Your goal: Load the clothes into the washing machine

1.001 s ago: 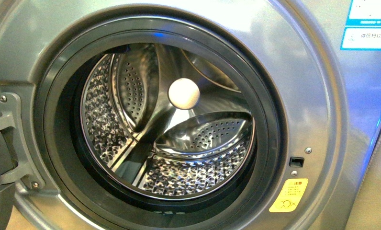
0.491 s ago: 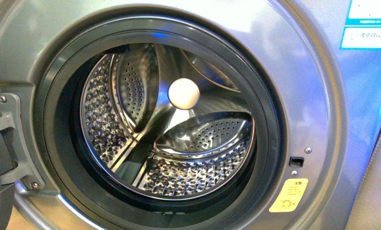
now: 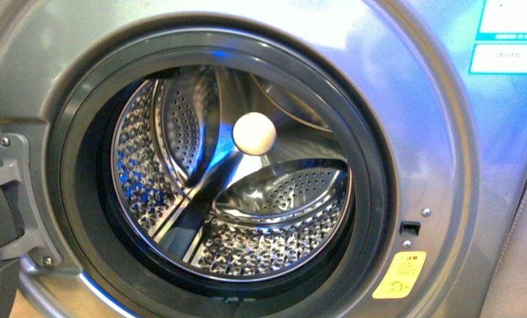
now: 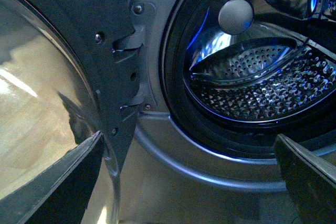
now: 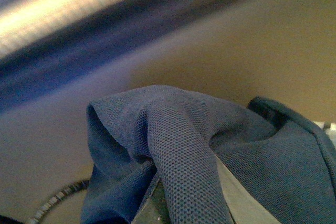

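Note:
The silver-grey washing machine (image 3: 439, 132) fills the front view with its door swung open, showing the dark gasket (image 3: 373, 199), the perforated steel drum (image 3: 274, 245) and the white hub (image 3: 254, 134). No garment shows in the visible part of the drum, and neither arm shows in this view. In the right wrist view, blue mesh clothes (image 5: 178, 145) drape over my right gripper (image 5: 191, 203), which is shut on them; a pale finger (image 5: 239, 198) shows under the fabric. My left gripper (image 4: 189, 182) hangs open below the porthole rim with nothing between its dark fingers (image 4: 63, 192).
The open door's glass (image 4: 42, 93) and its hinge (image 4: 128, 40) stand beside the mouth on the left. A yellow sticker (image 3: 398, 275) and latch slot (image 3: 410, 228) sit right of the gasket. A coiled cable (image 5: 52, 203) lies on the tan floor (image 5: 252, 51).
The machine has slid slightly lower in the front view, and blue glints have appeared on the drum's left wall. No arm has entered that view.

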